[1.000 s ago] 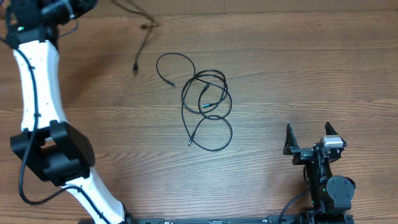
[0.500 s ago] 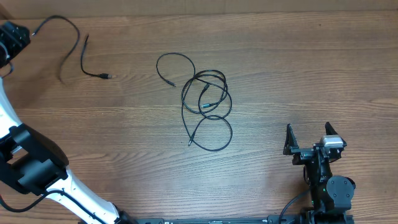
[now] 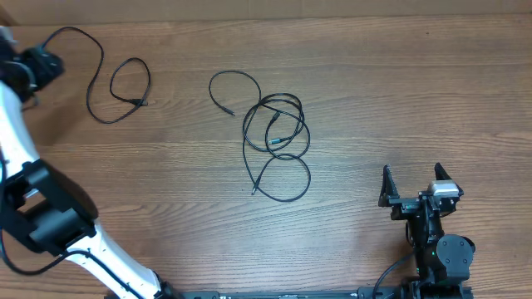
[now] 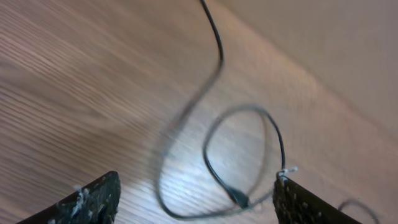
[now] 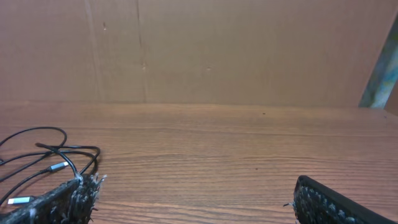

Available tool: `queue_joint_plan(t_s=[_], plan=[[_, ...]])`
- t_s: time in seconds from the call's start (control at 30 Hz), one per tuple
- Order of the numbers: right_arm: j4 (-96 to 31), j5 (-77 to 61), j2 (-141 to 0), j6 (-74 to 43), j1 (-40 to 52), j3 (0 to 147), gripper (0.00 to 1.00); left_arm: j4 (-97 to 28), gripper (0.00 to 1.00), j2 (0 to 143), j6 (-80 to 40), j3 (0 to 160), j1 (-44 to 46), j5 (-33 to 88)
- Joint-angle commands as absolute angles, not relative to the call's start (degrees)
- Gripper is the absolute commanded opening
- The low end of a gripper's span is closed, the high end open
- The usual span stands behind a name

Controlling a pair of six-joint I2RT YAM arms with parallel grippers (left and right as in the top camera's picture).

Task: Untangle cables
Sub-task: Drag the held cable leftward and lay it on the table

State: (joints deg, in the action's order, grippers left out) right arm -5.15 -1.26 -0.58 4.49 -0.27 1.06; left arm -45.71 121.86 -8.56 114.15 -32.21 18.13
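A tangle of thin black cables point(image 3: 274, 137) lies in overlapping loops at the table's middle, and its right edge also shows in the right wrist view point(image 5: 46, 155). One separate cable point(image 3: 125, 87) lies loose at the far left, curled into a small loop with its plug end on the wood. My left gripper point(image 3: 46, 63) hovers at that cable's far left end. In the left wrist view it point(image 4: 196, 202) is open, and the blurred loop point(image 4: 245, 146) lies on the table below, touching neither finger. My right gripper point(image 3: 411, 189) rests open and empty at the near right.
The white left arm point(image 3: 25, 141) runs down the table's left side. A brown cardboard wall point(image 5: 199, 50) stands behind the table's far edge. The right arm's base point(image 3: 445, 253) sits at the near right edge.
My left arm swung down and left to the far left corner with one cable. Its jaws opened, and the cable now lies curled on the table. The right arm stayed still.
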Motion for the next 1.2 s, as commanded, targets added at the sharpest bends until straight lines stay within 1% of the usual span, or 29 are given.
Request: queue_joint_plan(t_s=[0.0,0.03,0.13,0.3,0.33,0.4,0.5,0.57,0.63,0.73,0.77,0.87,0.93,1.0,1.07,1.17], plan=[[-4.82,-1.15,-0.16,4.34,-0.01,0.47,1.0,-45.04,0.81,122.15,-5.48,108.77,-27.83,15.35],[-4.82,-1.15,-0.16,4.34,-0.01,0.47,1.0,-44.58,0.82,122.28,-5.54,107.37,-26.87,12.86],[-4.82,-1.15,-0.16,4.34,-0.01,0.47,1.0,-42.68,0.79,123.02,-8.62,103.31,-24.23,4.27],[-4.84,-1.15,-0.16,4.34,-0.01,0.47,1.0,-42.85,0.78,125.54,-10.31,102.04,-22.68,2.46],[-4.82,-1.15,-0.16,4.34,-0.01,0.47,1.0,-42.85,0.79,125.93,-10.31,102.04,-22.68,2.31],[-4.84,-1.15,-0.16,4.34,-0.01,0.47,1.0,-43.57,0.84,126.3,-10.55,102.04,-22.79,-0.01],[-4.82,-1.15,-0.16,4.34,-0.01,0.47,1.0,-45.06,0.9,126.74,-13.28,101.91,-23.38,-7.66],[-4.84,-1.15,-0.16,4.34,-0.01,0.47,1.0,-45.25,0.91,127.11,-13.52,101.78,-24.23,-8.45],[-4.82,-1.15,-0.16,4.34,-0.01,0.47,1.0,-44.95,0.89,127.44,-13.23,101.21,-25.21,-6.9],[-4.82,-1.15,-0.16,4.34,-0.01,0.47,1.0,-44.21,0.88,128.46,-12.4,100.38,-26.06,-5.96],[-4.82,-1.15,-0.16,4.34,-0.01,0.47,1.0,-44.07,0.87,128.95,-12.4,100.31,-26.22,-5.91],[-4.82,-1.15,-0.16,4.34,-0.01,0.47,1.0,-43.4,0.72,130.58,-12.4,100.29,-26.24,-5.1],[-4.82,-1.15,-0.16,4.34,-0.01,0.47,1.0,-42.35,0.66,131.66,-12.43,100.29,-26.24,-2.68],[-4.84,-1.15,-0.16,4.34,-0.01,0.47,1.0,-41.08,0.62,132.62,-12.43,100.27,-26.24,-0.21],[-4.82,-1.15,-0.16,4.34,-0.01,0.47,1.0,-39.92,0.6,133.25,-12.43,100.27,-26.22,1.63],[-4.82,-1.15,-0.16,4.34,-0.01,0.47,1.0,-38.65,0.53,133.78,-12.47,100.25,-26.22,4.23]])
